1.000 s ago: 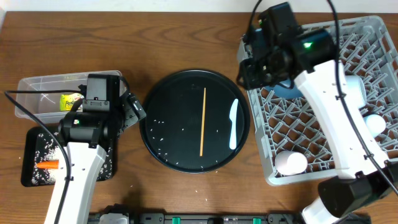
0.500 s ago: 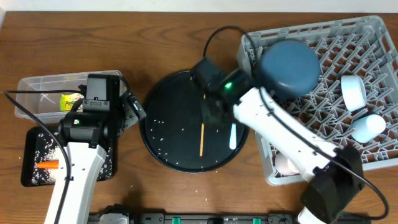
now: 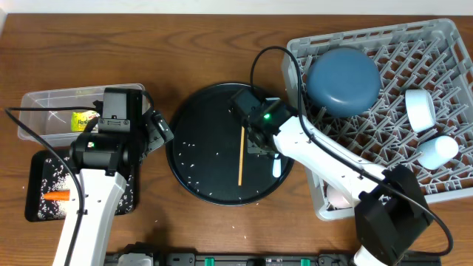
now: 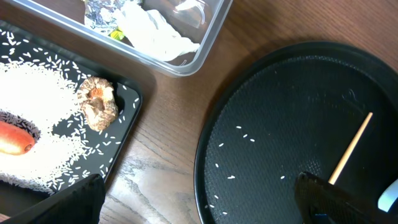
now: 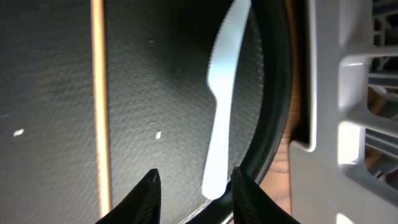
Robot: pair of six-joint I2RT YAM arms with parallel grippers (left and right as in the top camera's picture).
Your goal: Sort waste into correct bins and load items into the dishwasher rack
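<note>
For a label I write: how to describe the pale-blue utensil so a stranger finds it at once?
Find the round black tray in the centre. Near its right rim, toward the grey rack, lies the pale-blue utensil. Unlike the thin wooden chopstick beside it, it is flat and broad.

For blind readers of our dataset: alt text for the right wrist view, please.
The right end effector hangs open around the handle end of a pale-blue flat utensil on the round black tray; a wooden chopstick lies beside it, the dishwasher rack at the edge.

A dried mushroom (image 4: 97,102) and a carrot (image 4: 13,138) lie among rice (image 4: 37,93) in the black tray (image 4: 129,123).
</note>
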